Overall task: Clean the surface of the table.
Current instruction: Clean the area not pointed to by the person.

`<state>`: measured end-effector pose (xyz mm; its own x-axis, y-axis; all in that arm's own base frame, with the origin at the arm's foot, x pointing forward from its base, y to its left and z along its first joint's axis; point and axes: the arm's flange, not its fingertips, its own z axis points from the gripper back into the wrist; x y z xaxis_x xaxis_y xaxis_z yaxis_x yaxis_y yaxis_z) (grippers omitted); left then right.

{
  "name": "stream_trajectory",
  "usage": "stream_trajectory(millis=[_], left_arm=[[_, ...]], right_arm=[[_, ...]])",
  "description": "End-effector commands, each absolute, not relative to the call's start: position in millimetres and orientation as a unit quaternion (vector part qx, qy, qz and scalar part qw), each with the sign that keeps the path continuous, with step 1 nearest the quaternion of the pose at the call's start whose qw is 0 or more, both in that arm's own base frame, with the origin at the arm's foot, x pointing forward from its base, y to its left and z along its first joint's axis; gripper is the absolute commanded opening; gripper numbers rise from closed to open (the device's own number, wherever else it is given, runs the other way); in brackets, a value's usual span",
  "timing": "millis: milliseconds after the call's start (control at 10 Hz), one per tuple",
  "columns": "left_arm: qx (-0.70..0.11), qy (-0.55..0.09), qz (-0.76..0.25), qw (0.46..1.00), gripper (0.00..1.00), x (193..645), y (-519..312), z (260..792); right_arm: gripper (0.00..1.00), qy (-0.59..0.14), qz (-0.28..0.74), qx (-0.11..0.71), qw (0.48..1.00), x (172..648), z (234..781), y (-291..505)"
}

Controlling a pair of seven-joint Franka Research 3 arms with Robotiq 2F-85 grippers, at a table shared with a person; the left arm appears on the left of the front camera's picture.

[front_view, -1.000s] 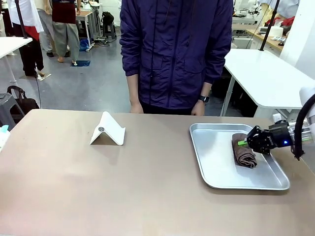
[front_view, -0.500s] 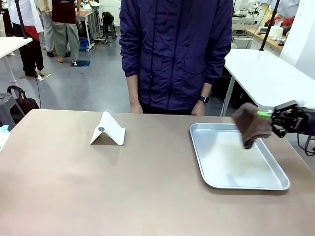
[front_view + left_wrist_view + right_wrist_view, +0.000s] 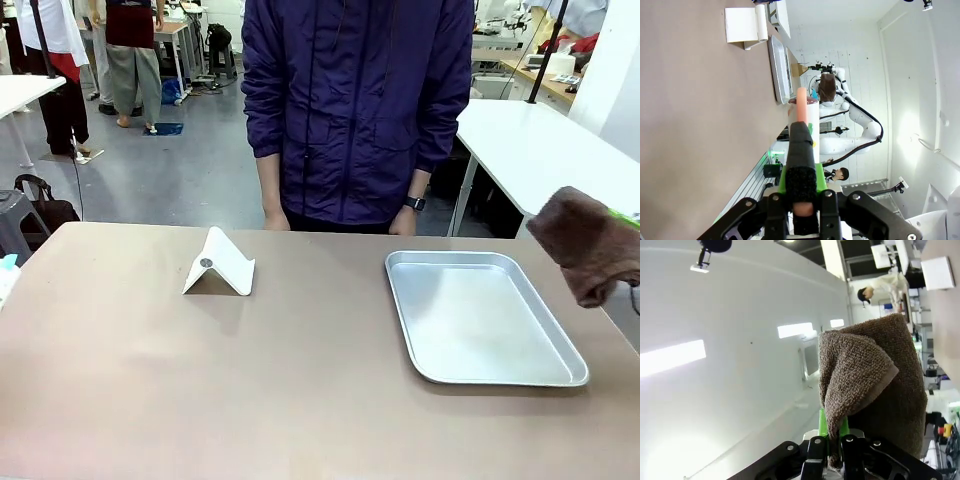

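The table (image 3: 250,380) has a matte beige-brown top and stretches across the front view. A brown folded cloth (image 3: 590,245) hangs in the air at the far right, above the table's right edge and off to the side of the silver tray (image 3: 440,300). In the right wrist view, my right gripper (image 3: 834,432) is shut on the cloth (image 3: 875,385), which drapes over its green pads. My left gripper (image 3: 801,107) is closed on an orange stick-like object, held beside the table (image 3: 690,125). Farther off it sees the right arm lifting the cloth (image 3: 827,87).
A white folded stand (image 3: 220,265) sits at the back left of the table. The tray holds nothing. A person in a purple jacket (image 3: 355,110) stands at the far edge, hands down. A white table (image 3: 540,150) stands behind on the right.
The right gripper lifted the cloth out of the tray, then carried it up and to the right, past the tray's edge. The tray now holds nothing.
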<state>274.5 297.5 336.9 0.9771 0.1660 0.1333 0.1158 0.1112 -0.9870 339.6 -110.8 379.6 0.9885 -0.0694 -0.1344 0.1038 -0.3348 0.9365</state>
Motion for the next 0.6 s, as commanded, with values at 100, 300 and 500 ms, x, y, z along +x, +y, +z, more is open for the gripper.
stream_trajectory(millis=[100,300,500], left_arm=[[-0.668,-0.102,0.024,0.737,0.22,273,296,343],[-0.668,-0.102,0.024,0.737,0.22,273,296,343],[-0.668,-0.102,0.024,0.737,0.22,273,296,343]], right_arm=[[0.08,0.001,-0.070,0.752,0.655,296,397,-116],[0.08,-0.027,-0.045,0.726,0.685,287,404,-107],[0.08,-0.005,-0.058,0.739,0.671,295,399,-122]])
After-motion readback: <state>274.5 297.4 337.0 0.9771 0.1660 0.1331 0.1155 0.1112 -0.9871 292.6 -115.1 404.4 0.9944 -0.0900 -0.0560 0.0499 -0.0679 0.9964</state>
